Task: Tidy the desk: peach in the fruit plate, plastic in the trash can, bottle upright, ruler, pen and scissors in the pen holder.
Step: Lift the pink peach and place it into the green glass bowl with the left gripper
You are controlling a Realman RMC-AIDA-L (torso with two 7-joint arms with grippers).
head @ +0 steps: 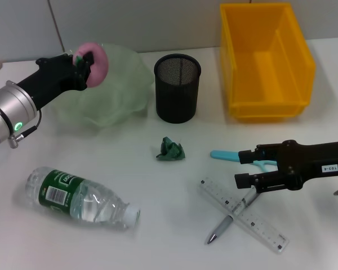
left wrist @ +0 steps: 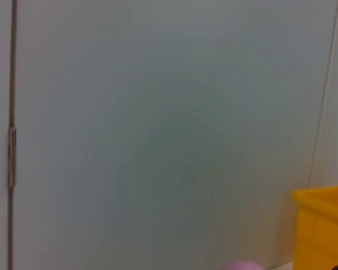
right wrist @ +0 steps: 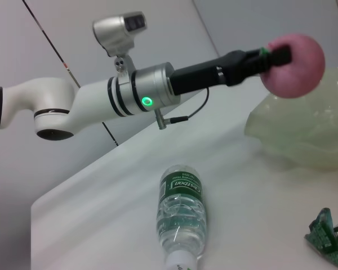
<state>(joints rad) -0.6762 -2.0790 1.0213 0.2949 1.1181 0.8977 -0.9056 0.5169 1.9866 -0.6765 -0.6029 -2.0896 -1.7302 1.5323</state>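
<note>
Above the pale green fruit plate point(head: 115, 93) at the far left, the left hand point(head: 83, 63) grips the peach point(head: 97, 62), its fingers partly hiding it. Right hand point(head: 247, 169) hovers released over the scissors point(head: 236, 157), which it partly covers.

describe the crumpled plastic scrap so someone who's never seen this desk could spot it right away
Find the black mesh pen holder near the middle of the white desk. Just in front of it, toward the robot, lies the plastic scrap by itself. It is the only small, dark green, crumpled thing there, unlike the clear bottle lying on its side to its left.
</note>
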